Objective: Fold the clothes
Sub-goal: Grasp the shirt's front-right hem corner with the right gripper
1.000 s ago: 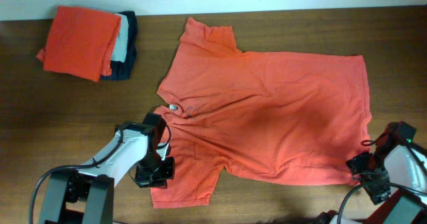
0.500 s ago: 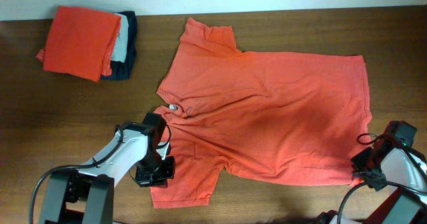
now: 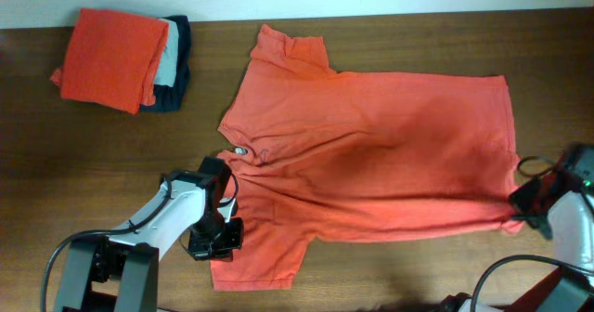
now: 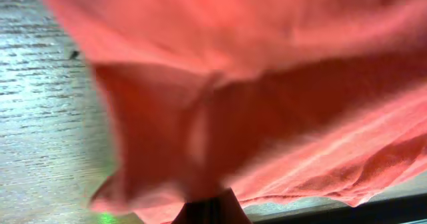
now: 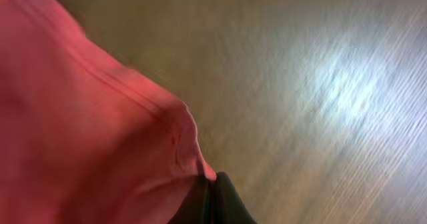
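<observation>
Across the middle of the wooden surface the coral-red T-shirt lay spread out almost flat, plain face up, with its neck toward the left side of the overhead view and its hem toward the right. One sleeve pointed to the far edge and the other to the near edge.

The left pincer sat at the near sleeve, jaws together on the cloth. Its wrist view showed bunched red fabric draped over the dark fingertip. The right pincer was at the near corner of the hem, also clamped on the T-shirt. Its wrist view showed the stitched hem corner caught at the fingertips, with bare wood beyond. Between the two grips the near side of the T-shirt looked drawn into long creases.

By my reading, the work was at its very start. Both grips were made, yet no fold showed: no layer lay doubled over, and both sleeves were out. Every fold was left to do, beginning probably with carrying the near side across toward the far one.

A stack of folded garments, orange on top, rested well apart at the far left corner.
</observation>
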